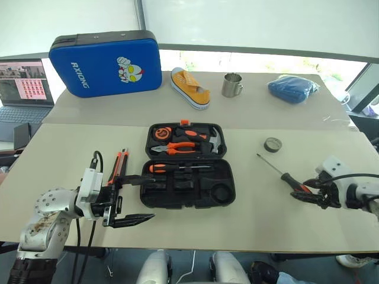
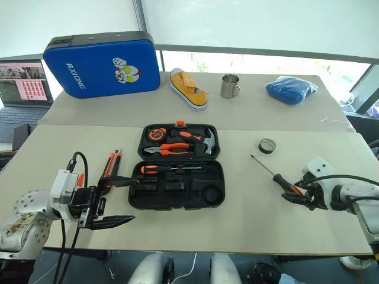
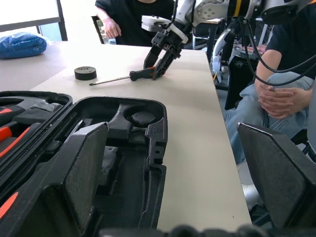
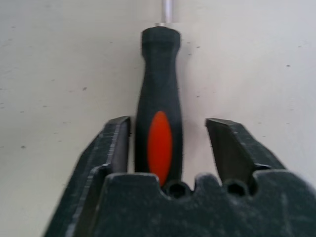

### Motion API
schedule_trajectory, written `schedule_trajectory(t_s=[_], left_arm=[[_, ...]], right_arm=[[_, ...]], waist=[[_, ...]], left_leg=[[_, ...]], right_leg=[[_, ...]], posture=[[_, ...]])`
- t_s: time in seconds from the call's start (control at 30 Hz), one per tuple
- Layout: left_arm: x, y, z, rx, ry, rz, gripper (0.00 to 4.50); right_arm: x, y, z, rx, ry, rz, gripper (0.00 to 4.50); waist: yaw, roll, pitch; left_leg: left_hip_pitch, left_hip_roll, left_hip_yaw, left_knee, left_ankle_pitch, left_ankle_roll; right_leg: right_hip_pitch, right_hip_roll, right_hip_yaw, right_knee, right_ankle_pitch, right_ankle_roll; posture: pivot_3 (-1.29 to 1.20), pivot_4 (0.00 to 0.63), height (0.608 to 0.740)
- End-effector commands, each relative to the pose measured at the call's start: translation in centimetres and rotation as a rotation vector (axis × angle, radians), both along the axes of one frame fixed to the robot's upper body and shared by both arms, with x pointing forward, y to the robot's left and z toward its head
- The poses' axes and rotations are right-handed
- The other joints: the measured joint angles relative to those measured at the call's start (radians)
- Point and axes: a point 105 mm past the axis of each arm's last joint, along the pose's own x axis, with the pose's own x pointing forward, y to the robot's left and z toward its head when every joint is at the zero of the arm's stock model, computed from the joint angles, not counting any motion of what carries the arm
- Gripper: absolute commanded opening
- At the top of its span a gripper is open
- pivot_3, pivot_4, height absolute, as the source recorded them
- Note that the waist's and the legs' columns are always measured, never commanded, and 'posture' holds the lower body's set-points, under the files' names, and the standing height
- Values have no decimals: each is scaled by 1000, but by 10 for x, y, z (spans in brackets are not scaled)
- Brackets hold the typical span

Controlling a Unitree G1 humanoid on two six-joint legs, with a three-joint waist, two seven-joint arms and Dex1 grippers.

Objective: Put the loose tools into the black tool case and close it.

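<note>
Tabletop (image 1: 249,207) — right gripper (image 4: 168,140) straddling screwdriver (image 4: 159,98)

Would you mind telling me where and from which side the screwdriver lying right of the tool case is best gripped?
Grip the screwdriver by its thick black-and-orange handle, coming from above at the handle end nearer the robot, fingers across its width. It lies flat on the table, thin shaft pointing away toward the tape roll. The right gripper already straddles the handle, jaws not closed on it.
</note>
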Motion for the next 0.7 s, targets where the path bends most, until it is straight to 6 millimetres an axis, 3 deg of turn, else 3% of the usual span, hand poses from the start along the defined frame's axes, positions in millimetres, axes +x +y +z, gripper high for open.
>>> schedule_trajectory(t_s=[0.03,0.07,0.13,0.2,0.27,0.33,0.43,0.53,0.7], left_arm=[[-1,-1,8,-2,-34,2,4500],[-1,0,8,-2,-38,8,4500],[1,2,9,-8,-42,32,4500],[3,9,12,-20,-44,85,4500],[4,15,13,-25,-44,119,4500],[3,27,7,-4,-25,173,4500],[0,42,-2,21,-1,253,4500],[-4,47,-7,40,7,283,4500],[-10,50,-12,53,12,309,4500]], right_arm=[[6,2,17,-12,-92,70,1427],[7,2,23,-10,-115,84,1109],[6,11,41,18,-180,176,1011],[-2,38,67,79,-231,353,1011],[-8,58,80,122,-239,467,1011],[-7,97,91,158,-233,607,1011],[3,153,90,154,-202,756,1011],[10,189,86,128,-173,842,1011],[23,224,69,-27,-92,935,1011]], waist=[[0,0,0],[0,0,0],[0,0,0],[0,1,0],[-5,1,1],[-15,1,1],[-33,-1,3],[-28,-5,5],[-4,-5,5]], left_leg=[[0,0,0,0,0,0],[0,0,0,0,0,0],[0,0,0,0,0,0],[0,0,0,0,0,0],[0,1,-2,0,0,0],[1,4,-4,0,0,0],[3,10,-3,-1,-1,0],[2,13,-4,-1,-1,-1],[-14,11,-2,2,-1,-1]], right_leg=[[0,0,0,0,0,0],[0,0,0,0,0,0],[0,0,0,0,0,0],[0,0,0,0,0,0],[-1,0,1,0,0,0],[0,1,1,0,0,0],[0,6,4,0,1,-2],[-3,10,4,0,2,-5],[-22,6,4,6,3,-5]], posture=[[0,150,740],[0,150,740],[0,150,740],[0,150,740],[0,150,740],[0,150,740],[0,150,740],[0,150,740],[0,150,740]])
